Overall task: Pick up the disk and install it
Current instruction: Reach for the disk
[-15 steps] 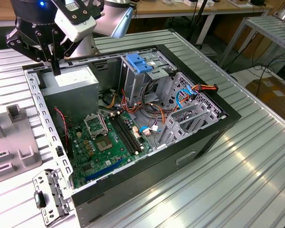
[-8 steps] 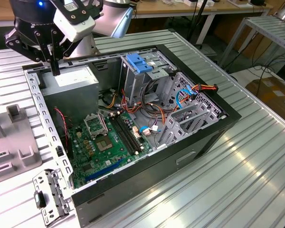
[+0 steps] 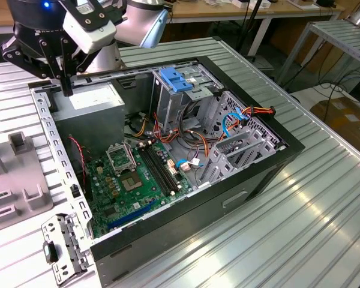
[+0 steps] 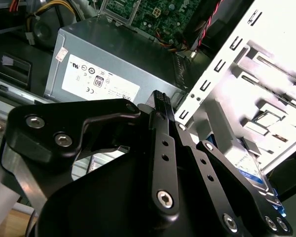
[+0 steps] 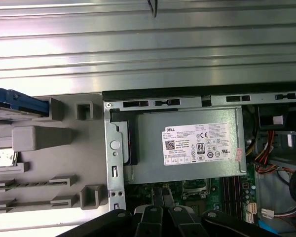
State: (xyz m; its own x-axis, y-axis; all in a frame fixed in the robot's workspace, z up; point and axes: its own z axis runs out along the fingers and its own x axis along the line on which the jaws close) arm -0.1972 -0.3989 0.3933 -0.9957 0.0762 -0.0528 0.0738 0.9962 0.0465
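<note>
The end effector [image 3: 66, 89] hangs clenched on nothing over the power supply [image 5: 148, 153] at the corner of the case [image 3: 45, 129]. The disk [image 5: 18, 104] sits apart from it in the grey holder [image 5: 49, 163] on the surface [image 3: 312, 216] beside the case. Descending here would likely strike the supply or the case rim, and closed jaws could only knock the disk; inside, a blue bracket [image 3: 176, 80] tops the drive cage and loose cables [image 3: 195, 144] crowd the bay.
</note>
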